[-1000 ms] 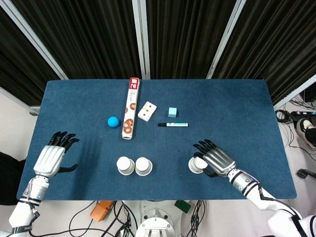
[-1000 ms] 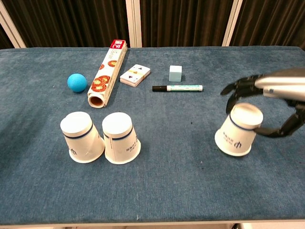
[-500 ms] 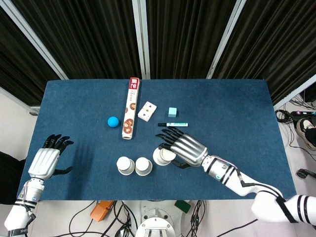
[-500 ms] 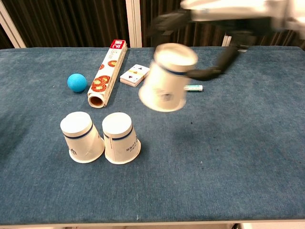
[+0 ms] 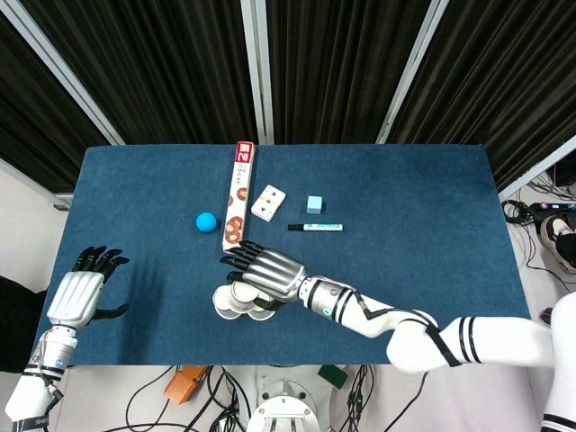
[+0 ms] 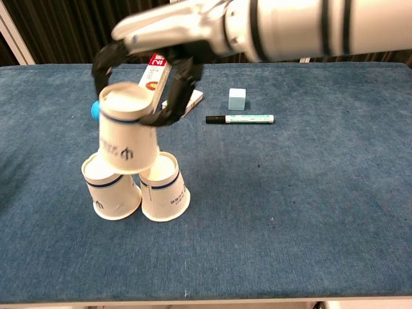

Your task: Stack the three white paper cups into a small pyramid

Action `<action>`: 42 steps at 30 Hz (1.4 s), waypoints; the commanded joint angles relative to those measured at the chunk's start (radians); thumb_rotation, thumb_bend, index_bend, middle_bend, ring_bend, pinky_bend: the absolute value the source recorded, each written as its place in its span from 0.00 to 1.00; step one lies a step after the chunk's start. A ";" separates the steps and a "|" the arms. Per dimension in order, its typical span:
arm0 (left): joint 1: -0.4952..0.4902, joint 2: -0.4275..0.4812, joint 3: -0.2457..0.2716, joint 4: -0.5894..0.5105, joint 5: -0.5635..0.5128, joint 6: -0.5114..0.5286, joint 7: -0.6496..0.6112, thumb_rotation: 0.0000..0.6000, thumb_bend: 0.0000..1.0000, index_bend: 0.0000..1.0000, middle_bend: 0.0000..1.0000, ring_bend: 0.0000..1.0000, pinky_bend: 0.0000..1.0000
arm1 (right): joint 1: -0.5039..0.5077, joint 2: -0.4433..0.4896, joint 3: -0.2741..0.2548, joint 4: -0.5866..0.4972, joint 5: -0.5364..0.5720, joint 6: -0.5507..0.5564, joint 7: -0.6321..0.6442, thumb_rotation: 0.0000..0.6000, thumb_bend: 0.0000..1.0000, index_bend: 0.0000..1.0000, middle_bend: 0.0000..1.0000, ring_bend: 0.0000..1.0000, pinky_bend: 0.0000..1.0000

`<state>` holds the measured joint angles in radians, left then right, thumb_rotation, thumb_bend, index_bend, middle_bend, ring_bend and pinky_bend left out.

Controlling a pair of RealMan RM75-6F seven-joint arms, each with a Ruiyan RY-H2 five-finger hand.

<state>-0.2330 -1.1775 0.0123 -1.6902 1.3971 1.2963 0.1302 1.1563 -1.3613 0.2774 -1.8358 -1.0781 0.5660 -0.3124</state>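
Right hand [image 6: 168,61] over the two base cups [image 6: 136,187], fingers [image 6: 175,96] wrapped round the third cup [image 6: 126,136], upside down like the pair below. Base pair side by side and touching on the table [image 6: 309,212], just in front of the snack tube [image 5: 238,196]. Top cup tilted, rim still held above both, not yet set down. Left hand [image 5: 76,294] well left of the cups, fingers spread, holding nothing. Base built; left to do: level, set down, release, withdraw.
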 commanded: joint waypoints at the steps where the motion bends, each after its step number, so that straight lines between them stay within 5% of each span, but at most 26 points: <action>1: 0.003 -0.001 0.000 0.005 -0.001 -0.002 -0.006 1.00 0.15 0.22 0.14 0.06 0.01 | 0.046 -0.034 -0.021 0.022 0.057 0.003 -0.037 1.00 0.57 0.41 0.13 0.00 0.02; 10: 0.015 -0.002 -0.001 0.021 0.004 0.004 -0.026 1.00 0.15 0.22 0.14 0.07 0.01 | 0.102 -0.038 -0.060 0.010 0.135 0.046 -0.078 1.00 0.57 0.32 0.13 0.00 0.02; 26: 0.028 0.001 -0.005 0.016 0.013 0.014 -0.023 1.00 0.15 0.22 0.14 0.07 0.01 | 0.102 -0.008 -0.096 -0.029 0.109 0.127 -0.072 1.00 0.57 0.11 0.13 0.00 0.01; 32: 0.040 0.009 -0.018 0.033 0.020 0.045 -0.048 1.00 0.15 0.22 0.14 0.07 0.01 | -0.054 0.086 -0.157 -0.088 -0.018 0.355 -0.079 1.00 0.56 0.01 0.12 0.00 0.01; 42: 0.088 -0.003 -0.050 0.127 0.042 0.164 -0.094 1.00 0.14 0.22 0.14 0.06 0.01 | -0.531 0.252 -0.390 -0.020 -0.315 0.853 0.095 1.00 0.40 0.00 0.02 0.00 0.00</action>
<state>-0.1551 -1.1766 -0.0326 -1.5725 1.4337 1.4461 0.0418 0.7814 -1.1712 -0.0168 -1.9044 -1.2912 1.2770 -0.3064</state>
